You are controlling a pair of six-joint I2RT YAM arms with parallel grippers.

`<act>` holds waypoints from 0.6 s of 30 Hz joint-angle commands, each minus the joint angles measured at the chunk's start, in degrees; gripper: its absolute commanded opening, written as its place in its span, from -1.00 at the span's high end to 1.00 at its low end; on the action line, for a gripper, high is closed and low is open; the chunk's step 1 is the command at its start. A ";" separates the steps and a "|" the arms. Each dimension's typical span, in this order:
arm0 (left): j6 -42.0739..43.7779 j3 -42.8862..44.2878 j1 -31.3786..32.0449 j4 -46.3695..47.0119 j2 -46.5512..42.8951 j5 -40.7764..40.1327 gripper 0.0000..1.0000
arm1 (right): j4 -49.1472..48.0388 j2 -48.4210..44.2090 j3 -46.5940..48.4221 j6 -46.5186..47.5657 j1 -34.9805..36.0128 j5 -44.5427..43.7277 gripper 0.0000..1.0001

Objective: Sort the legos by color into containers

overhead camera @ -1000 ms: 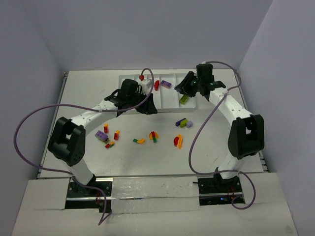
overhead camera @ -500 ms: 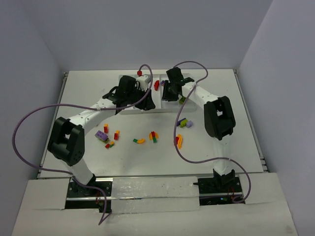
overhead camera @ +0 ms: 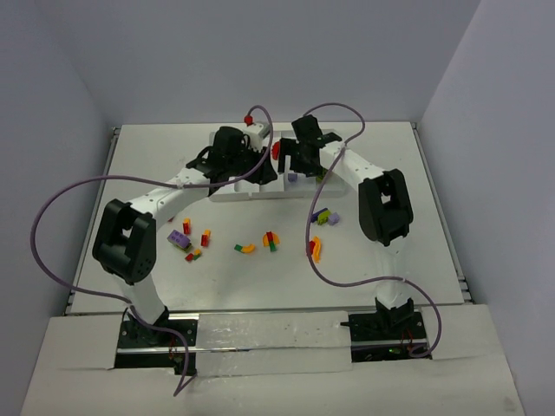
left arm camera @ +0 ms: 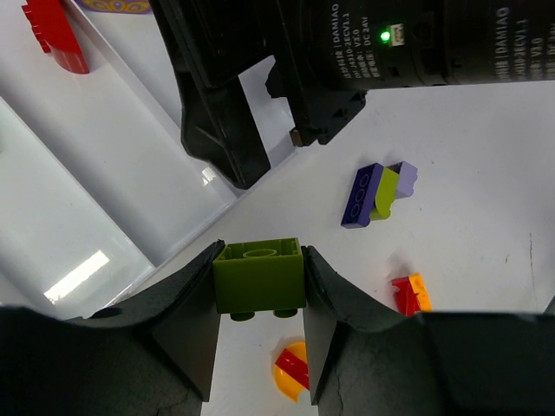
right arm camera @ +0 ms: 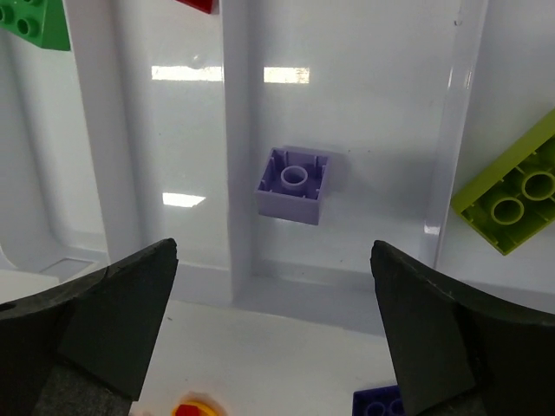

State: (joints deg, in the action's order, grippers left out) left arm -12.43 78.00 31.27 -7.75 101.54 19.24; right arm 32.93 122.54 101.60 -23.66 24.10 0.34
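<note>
My left gripper (left arm camera: 258,290) is shut on a dark green lego (left arm camera: 258,274) and hangs by the near edge of the white tray (left arm camera: 104,173) of containers. In the top view it (overhead camera: 260,170) is over the tray's (overhead camera: 232,193) middle. My right gripper (right arm camera: 274,253) is open, nothing between its fingers. Just beyond them a lilac lego (right arm camera: 293,184) lies underside up in one compartment. A lime lego (right arm camera: 516,195) sits in the compartment to its right, a green one (right arm camera: 35,22) far left. In the top view, this gripper (overhead camera: 296,165) is beside the left one.
Loose legos lie on the table in front of the tray: a purple-and-lime cluster (overhead camera: 323,217), orange-red pieces (overhead camera: 313,250) (overhead camera: 271,240), and a group at the left (overhead camera: 191,240). A red lego (overhead camera: 277,150) lies in the tray. Purple cables loop off both arms.
The right arm swung left from the tray's right end to its middle, then its gripper opened and let the lilac lego go into the tray. The left gripper edged forward, still holding the green lego.
</note>
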 commanded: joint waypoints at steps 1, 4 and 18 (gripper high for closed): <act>0.29 3.39 -0.24 4.84 0.68 -1.31 1.00 | 1.60 -7.65 0.97 0.63 -0.89 2.20 -1.00; 0.47 4.98 -0.04 6.77 2.19 -2.12 1.00 | 2.81 -13.02 -0.87 1.44 -4.85 4.58 -1.00; 4.37 24.14 7.60 23.10 26.38 -8.66 0.77 | 2.05 -33.20 -17.77 13.08 -29.65 13.32 -1.00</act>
State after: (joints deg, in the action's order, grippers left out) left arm -9.55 97.96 37.59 4.70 122.75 12.54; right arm 34.36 93.50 87.37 -15.16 -5.39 11.31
